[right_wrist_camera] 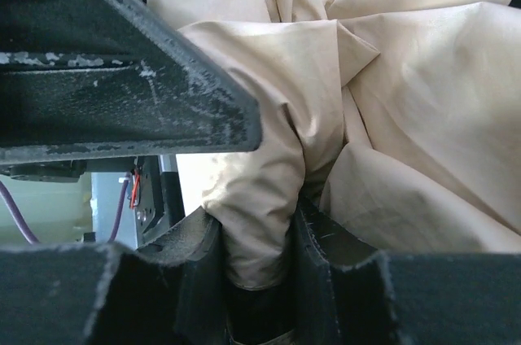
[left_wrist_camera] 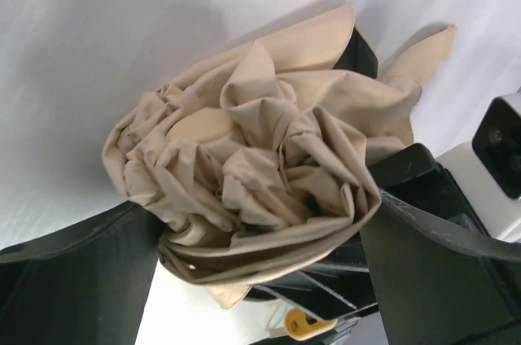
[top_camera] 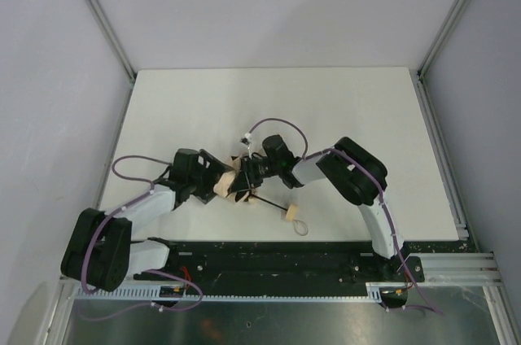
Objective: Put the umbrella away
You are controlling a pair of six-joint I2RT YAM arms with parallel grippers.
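Top view: your two arms bend inward. The left gripper (top_camera: 213,185) and right gripper (top_camera: 249,174) meet on the umbrella (top_camera: 232,186) at the near centre of the table (top_camera: 326,109), its handle (top_camera: 290,214) lying to the near right.
Left wrist: the fingers (left_wrist_camera: 73,280) straddle the bunched canopy (left_wrist_camera: 260,174), still open.
Right wrist: the fingers (right_wrist_camera: 122,76) seemingly pinch a fabric fold (right_wrist_camera: 260,223); the view is too close for certainty.

the umbrella (top_camera: 230,186) lies on the table (top_camera: 326,109) between left jaws and right jaws, handle (top_camera: 291,214) toward the near edge.
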